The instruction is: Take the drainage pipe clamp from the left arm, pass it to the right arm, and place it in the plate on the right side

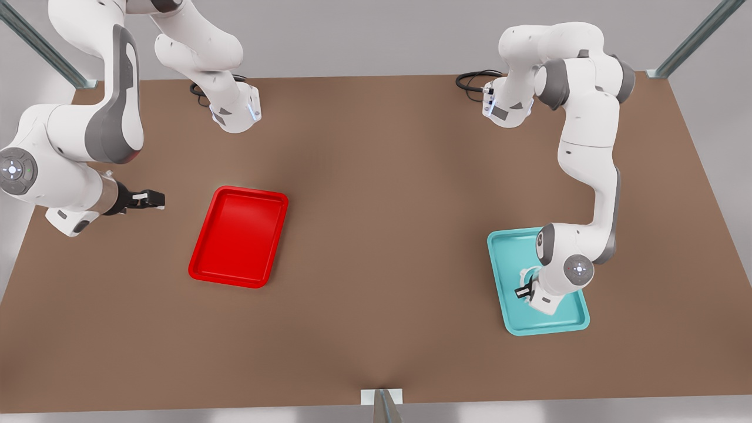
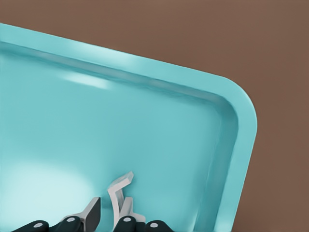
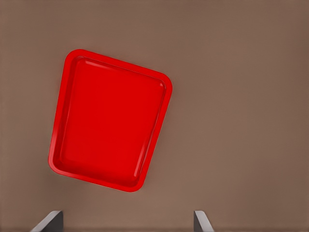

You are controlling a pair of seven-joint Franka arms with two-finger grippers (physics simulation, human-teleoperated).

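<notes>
The drainage pipe clamp, a thin white C-shaped strip, lies in the teal tray at the front view's right, where it shows as a small white curve. My left gripper is low over that tray, and the clamp rises between its fingers. One finger touches the strip and the other stands a little off it. The jaws are open. The red plate lies on the front view's left. My right gripper waits beside it, above the table, open and holding nothing, with the plate below its camera.
The brown table stretches between the two trays. The left arm's links rise over the teal tray's far side. Both arm bases stand at the table's back edge, and a metal post stands at the front edge.
</notes>
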